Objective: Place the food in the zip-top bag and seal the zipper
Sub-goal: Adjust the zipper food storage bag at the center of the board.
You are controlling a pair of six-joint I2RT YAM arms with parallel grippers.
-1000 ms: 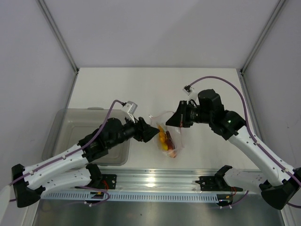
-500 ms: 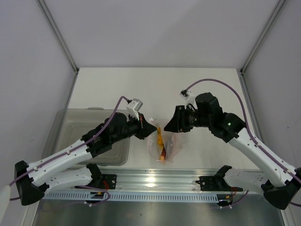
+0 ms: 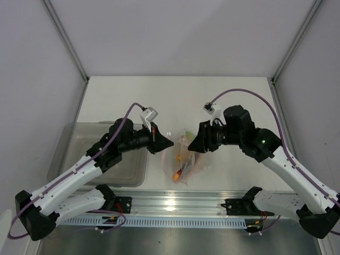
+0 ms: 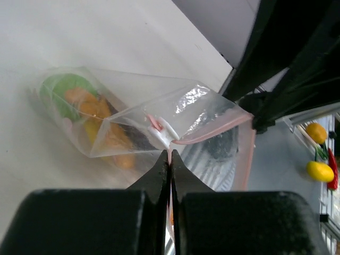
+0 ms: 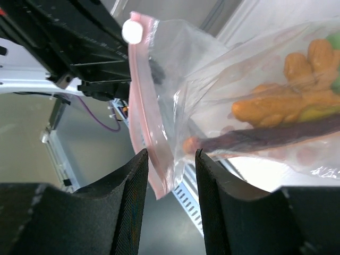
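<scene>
My left fingers (image 4: 158, 178) are pressed together on the end of the pink zipper (image 4: 212, 133), just beside a small white tab (image 4: 163, 130). The zip-top bag (image 4: 159, 101) is stretched away from them. My right fingers (image 5: 130, 202) stand apart, with the zipper strip (image 5: 151, 149) running down between them. I cannot tell whether either pad touches it.

There is food (image 4: 95, 117) inside the clear bag: orange pieces, a dark-red slice and the green fruit, bunched at the far end. From above, the bag (image 3: 181, 159) sits between the two arms over the white surface (image 3: 159, 101), with the grey bin (image 3: 79, 149) off to my left.

I judge the filling done and the sealing under way, since the mouth looks to be gaping behind the strip. The next move calls for my right fingers to close on the strip and run along it, pressing the two sides together while my left keeps its end anchored and taut. The film is soft, so a loose pull could buckle the track instead of closing it.

A second ago the roles were reversed: my right fingers held the bag and my left were open. The bag's lower end has since swung a little to the left.
</scene>
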